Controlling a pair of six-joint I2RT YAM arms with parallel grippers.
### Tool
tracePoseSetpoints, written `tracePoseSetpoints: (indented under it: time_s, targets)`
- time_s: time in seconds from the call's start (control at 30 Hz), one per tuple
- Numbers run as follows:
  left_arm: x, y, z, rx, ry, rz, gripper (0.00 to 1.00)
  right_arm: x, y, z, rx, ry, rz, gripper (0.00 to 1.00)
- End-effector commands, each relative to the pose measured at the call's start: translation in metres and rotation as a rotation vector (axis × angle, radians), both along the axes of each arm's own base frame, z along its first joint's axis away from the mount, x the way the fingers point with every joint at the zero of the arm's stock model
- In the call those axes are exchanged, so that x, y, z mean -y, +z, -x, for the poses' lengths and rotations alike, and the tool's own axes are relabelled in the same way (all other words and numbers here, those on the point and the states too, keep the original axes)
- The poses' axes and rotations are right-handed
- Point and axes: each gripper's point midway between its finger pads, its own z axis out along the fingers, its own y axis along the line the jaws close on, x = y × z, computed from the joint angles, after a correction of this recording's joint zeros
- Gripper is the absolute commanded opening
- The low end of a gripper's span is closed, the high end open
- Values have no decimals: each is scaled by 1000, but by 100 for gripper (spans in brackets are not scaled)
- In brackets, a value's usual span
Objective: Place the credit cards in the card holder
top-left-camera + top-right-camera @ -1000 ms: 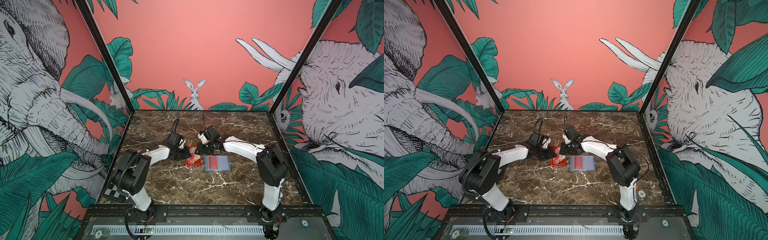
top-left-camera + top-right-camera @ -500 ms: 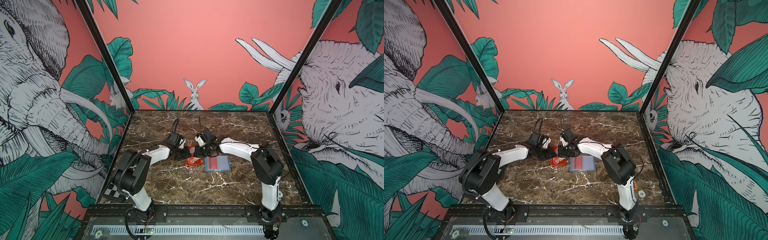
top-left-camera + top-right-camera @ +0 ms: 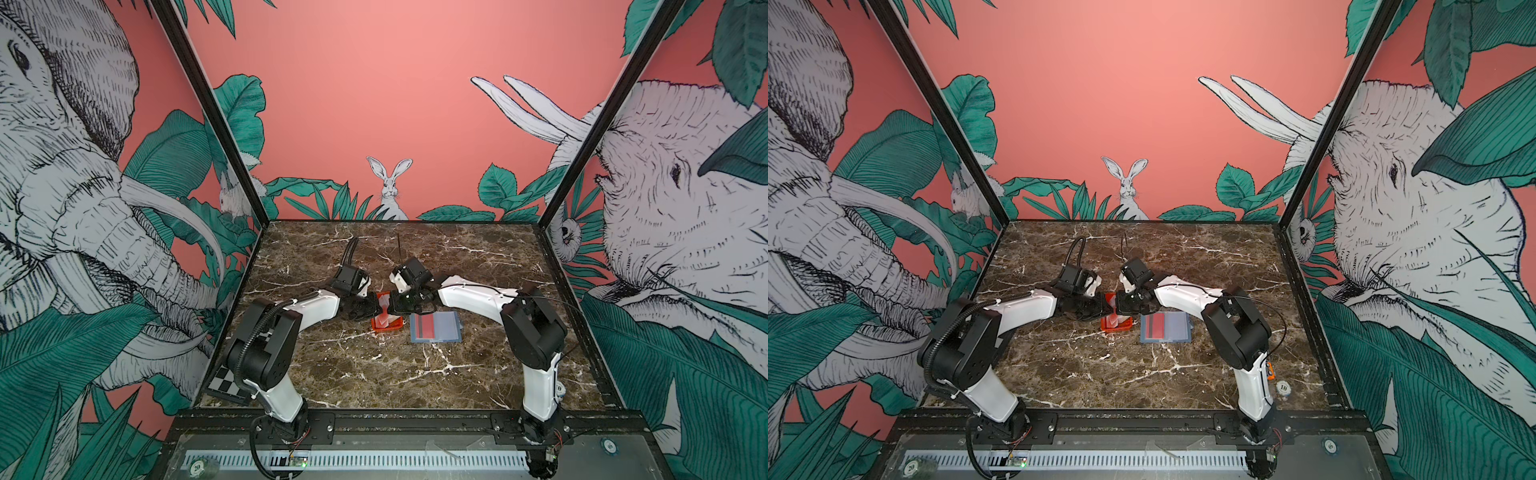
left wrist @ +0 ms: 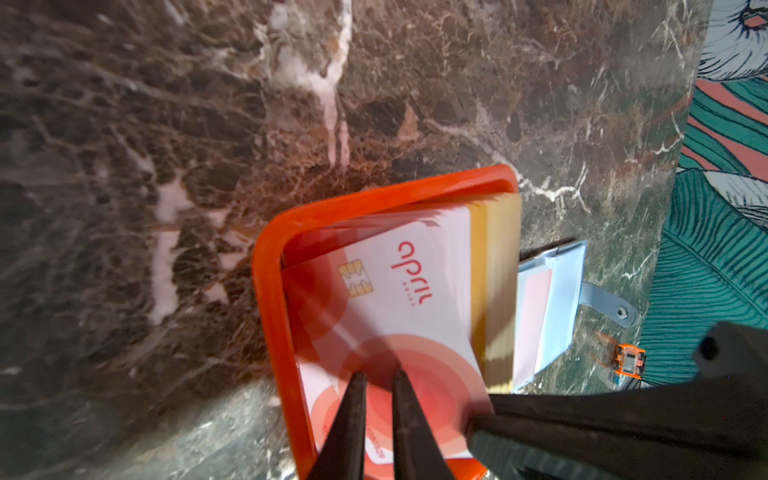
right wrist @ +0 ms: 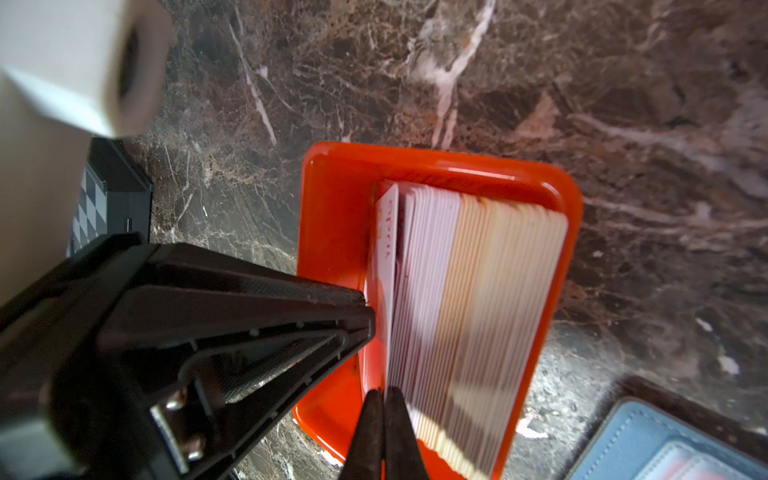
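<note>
Right fingers are clamped on the edge of the front card; left fingers are seen slightly apart, empty. Card is judged thin, stiff, slick: edge grip advised.

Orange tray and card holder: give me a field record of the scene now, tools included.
tray: orange tray on the marble table, between both tools
cards: stack standing on edge in the tray; front card tilted away from the stack
right tool: shut on the front card's edge
left tool: jaws a narrow gap apart, holding nothing, tips at the front card's face
card holder: lying open beside the tray, a red card showing in a sleeve
</note>
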Motion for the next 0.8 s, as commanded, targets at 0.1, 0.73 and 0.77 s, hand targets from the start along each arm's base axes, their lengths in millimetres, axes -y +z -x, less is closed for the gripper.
tracePoseSetpoints:
  time_s: [0.1, 0.73, 0.77]
  targets:
    - [-10, 35, 7, 86, -5, -31, 17, 0, 44, -3, 82, -23, -65, 0]
    - [43, 96, 10, 280, -78, 259, 21, 125, 72, 2, 194, -164, -8, 0]
    - [51, 100, 10, 290, -80, 312, 22, 133, 72, 3, 195, -179, -13, 0]
